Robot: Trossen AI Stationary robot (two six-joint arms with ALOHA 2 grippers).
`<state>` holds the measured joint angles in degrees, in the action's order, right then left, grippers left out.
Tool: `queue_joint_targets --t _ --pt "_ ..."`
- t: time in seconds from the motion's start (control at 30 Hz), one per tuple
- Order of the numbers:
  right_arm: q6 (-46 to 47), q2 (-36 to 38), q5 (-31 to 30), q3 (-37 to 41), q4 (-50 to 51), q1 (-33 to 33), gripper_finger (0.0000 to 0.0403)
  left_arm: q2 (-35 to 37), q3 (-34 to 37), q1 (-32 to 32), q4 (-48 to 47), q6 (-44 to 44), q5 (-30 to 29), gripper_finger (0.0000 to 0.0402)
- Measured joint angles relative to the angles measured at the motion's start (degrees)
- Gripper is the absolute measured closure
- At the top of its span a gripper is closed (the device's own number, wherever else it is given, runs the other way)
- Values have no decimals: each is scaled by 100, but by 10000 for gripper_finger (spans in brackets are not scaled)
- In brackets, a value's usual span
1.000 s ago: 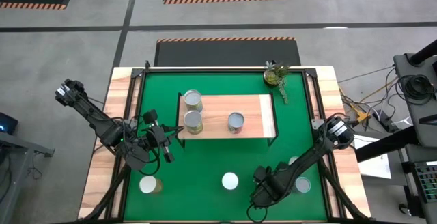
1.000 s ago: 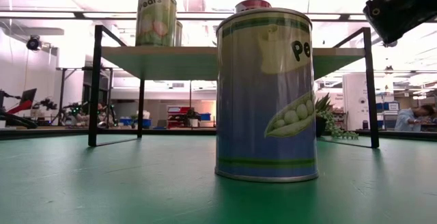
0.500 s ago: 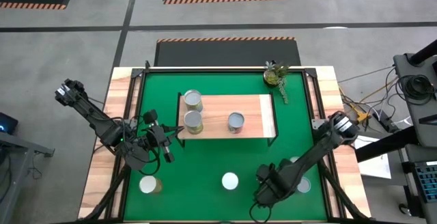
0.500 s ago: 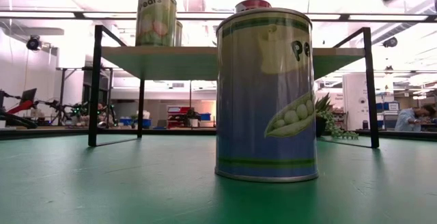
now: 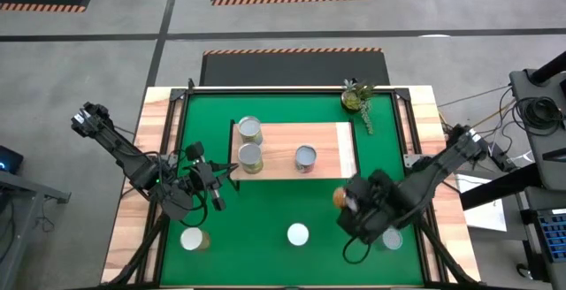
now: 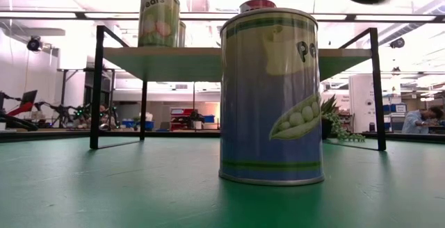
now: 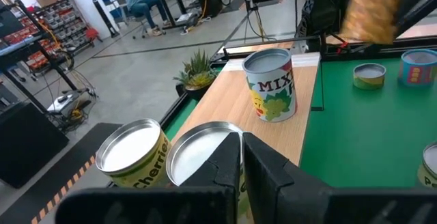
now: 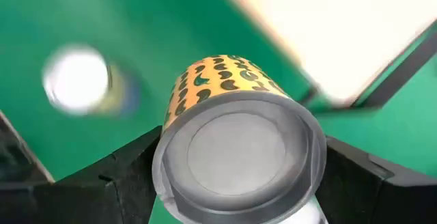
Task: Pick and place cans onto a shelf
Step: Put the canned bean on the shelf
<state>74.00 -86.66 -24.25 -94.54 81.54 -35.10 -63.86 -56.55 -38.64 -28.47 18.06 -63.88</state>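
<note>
Eight cans (image 5: 251,131) are in sight, one shelf (image 5: 327,140), one potted plant (image 5: 355,98), and two arms (image 5: 133,157).

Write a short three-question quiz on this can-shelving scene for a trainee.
1. True or false: the right gripper holds an orange-patterned can.
2. How many cans stand on the shelf in the high view? A) one B) three C) five
3. Fill in: the left gripper, with fingers shut, waits beside the shelf's ____ end.

Key: 1 true. 2 B: one can, a second, a third. 3 left.
</note>
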Motion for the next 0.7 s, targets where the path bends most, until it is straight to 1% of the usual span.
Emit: queue_joint_targets --t 0.1,0.27,0.43,0.53,0.7 --pt "-411 195 -412 -103 6 261 101 -2 0 -2 13 0 0 402" --pt "-1353 318 -555 -313 4 914 101 -2 0 0 34 2 0 402" --pt "-2344 331 -524 -431 6 1719 101 -2 0 0 39 1 0 402" --pt "-2906 331 -283 -440 13 2240 101 -2 0 0 39 2 0 402" --pt "-3490 331 -128 -433 6 2982 101 -2 0 0 39 -16 0 402"
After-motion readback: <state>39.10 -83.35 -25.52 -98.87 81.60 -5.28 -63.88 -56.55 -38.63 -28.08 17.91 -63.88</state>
